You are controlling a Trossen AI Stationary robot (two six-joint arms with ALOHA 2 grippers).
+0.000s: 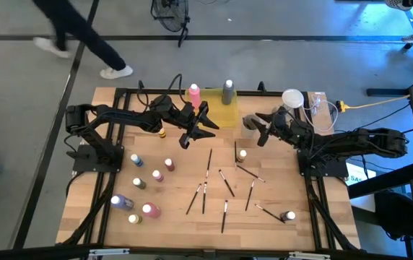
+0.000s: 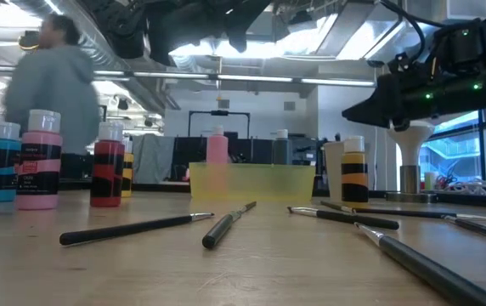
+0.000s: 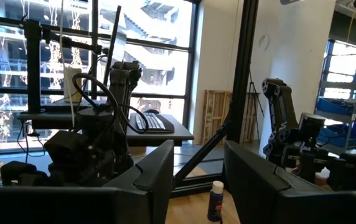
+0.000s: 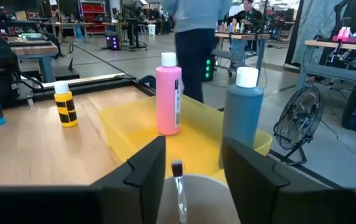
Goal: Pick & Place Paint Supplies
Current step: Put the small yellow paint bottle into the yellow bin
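The paint supplies lie scattered over the wooden table: small paint bottles [image 1: 151,210] at the left and thin dark paintbrushes [image 1: 225,185] in the middle. A pink bottle [image 4: 168,93] and a grey bottle [image 4: 243,115] stand in the yellow tray [image 4: 125,121] at the far edge. My right gripper [image 4: 190,155] is level and open just right of the tray. Its fingers are above a pale cup [image 4: 193,193], in which one paintbrush [image 4: 177,177] stands upright. My left gripper [image 1: 201,128] hangs open, with nothing in it, above the table in front of the tray.
A yellow-and-black bottle [image 1: 162,133] stands below the left arm. A white-capped bottle [image 1: 242,154] and another bottle [image 1: 289,215] stand among the brushes at the right. Behind the right arm are a white round thing [image 1: 292,97] and cables. A person [image 2: 52,93] is walking beyond the table.
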